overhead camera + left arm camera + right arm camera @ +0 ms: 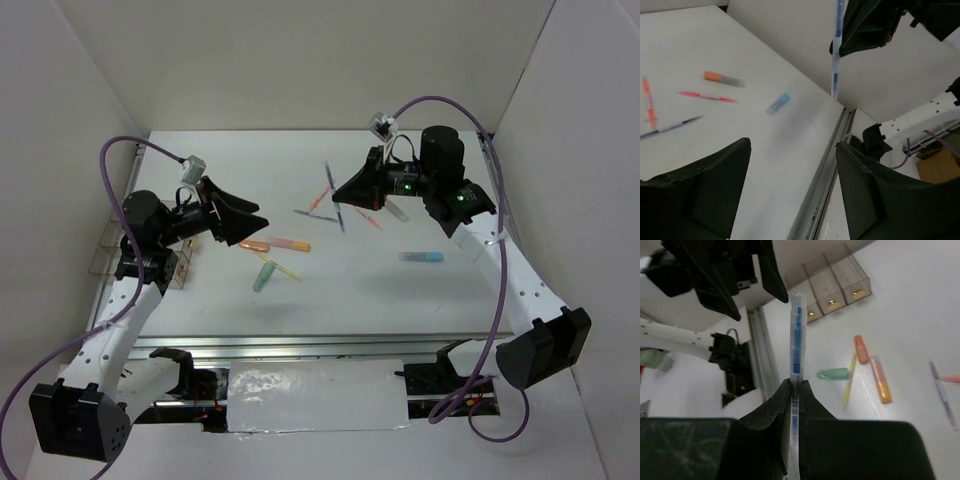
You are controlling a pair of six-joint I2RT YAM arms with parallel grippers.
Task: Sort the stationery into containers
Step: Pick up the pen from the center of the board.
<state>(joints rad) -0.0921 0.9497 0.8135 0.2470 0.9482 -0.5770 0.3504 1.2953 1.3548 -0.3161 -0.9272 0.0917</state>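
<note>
Blue pen [796, 340]: thin, see-through w/ blue bands, pinched in right gripper [796, 386], sticking out past tips, up over far part of table [340, 300]. Left gripper [792, 155] spread wide, by containers [837, 277] at left edge.

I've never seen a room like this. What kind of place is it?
Probably a robot-testing lab booth: plain white walls box in a white table, two white robot arms with purple cables stand at its edge, and coloured pens lie scattered for sorting.

Blue pen [796, 340] upright in right pincer [795, 386]; other pens [292, 244] scattered flat below; clear joined containers [845, 270] far left.
</note>
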